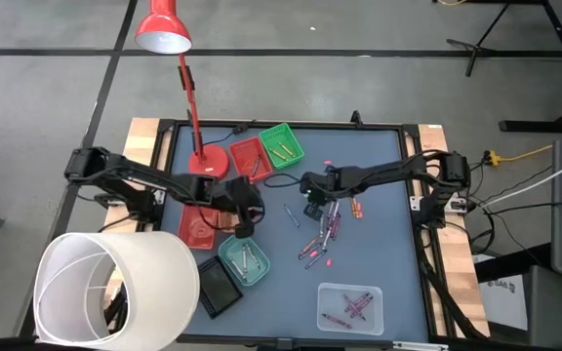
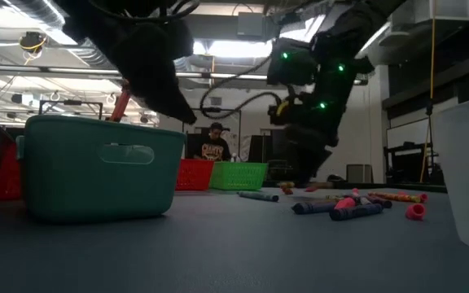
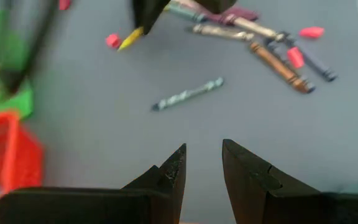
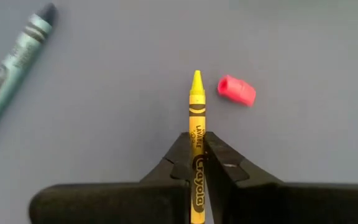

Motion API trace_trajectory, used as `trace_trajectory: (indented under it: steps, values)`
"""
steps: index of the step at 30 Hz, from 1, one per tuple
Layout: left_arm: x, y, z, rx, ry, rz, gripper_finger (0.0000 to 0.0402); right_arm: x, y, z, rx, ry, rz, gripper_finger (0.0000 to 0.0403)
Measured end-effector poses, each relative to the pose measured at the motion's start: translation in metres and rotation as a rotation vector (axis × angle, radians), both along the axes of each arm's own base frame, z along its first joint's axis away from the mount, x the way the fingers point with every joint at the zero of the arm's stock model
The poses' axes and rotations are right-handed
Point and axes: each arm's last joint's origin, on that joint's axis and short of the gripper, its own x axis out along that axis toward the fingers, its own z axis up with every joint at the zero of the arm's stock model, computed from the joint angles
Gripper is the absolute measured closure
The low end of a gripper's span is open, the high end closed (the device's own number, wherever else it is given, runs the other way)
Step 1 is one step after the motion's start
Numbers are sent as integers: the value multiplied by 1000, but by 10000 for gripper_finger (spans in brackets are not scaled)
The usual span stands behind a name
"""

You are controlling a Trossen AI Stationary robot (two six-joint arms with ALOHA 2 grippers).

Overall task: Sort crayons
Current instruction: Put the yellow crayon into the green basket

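Observation:
My right gripper (image 4: pixel 197 146) is shut on a yellow crayon (image 4: pixel 196 109) over the grey table top, just left of the loose crayon pile (image 1: pixel 325 234); it also shows in the high view (image 1: pixel 312 207). A pink eraser cap (image 4: pixel 236 91) and a grey-green crayon (image 4: pixel 14 59) lie flat on the table near it. My left gripper (image 3: pixel 204 165) is open and empty beside the teal tray (image 1: pixel 244 261); it shows in the high view (image 1: pixel 245 226). The grey-green crayon (image 3: pixel 187 94) lies ahead of it. My right gripper pinches the yellow crayon's wrapped shaft (image 4: pixel 197 138) between its two fingers. The crayon lies along the fingers, and its pointed tip (image 4: pixel 196 76) sticks out ahead of them toward the table. I cannot tell whether the tip touches the table.
A red tray (image 1: pixel 249 158) and a green tray (image 1: pixel 281 144) stand at the far side by a red lamp's base (image 1: pixel 208 161). A flat red tray (image 1: pixel 201 226), a black tray (image 1: pixel 218 285) and a clear tray (image 1: pixel 351 306) with crayons stand nearer. A white cylinder (image 1: pixel 115 288) covers the near left corner.

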Motion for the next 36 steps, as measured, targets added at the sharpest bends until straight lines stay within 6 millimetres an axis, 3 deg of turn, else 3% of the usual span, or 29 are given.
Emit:
trace_trajectory:
  steps: [7, 12, 17, 30, 36]
  values:
    - [20, 1, -16, -8, -61, -88, 313, 16, -2, 22, -48, -51, 85, 384]
    - [30, 3, -35, -23, -47, -101, 313, 28, -6, 40, -183, -100, 109, 384]
    - [34, 4, -50, -30, -10, -103, 313, 36, -22, 52, -259, -183, 111, 384]
    - [36, 4, -57, -26, 10, -97, 313, 39, -83, 61, -207, -401, 29, 384]
    - [36, 4, -57, -25, 4, -97, 313, 46, -100, 49, -210, -458, 7, 384]
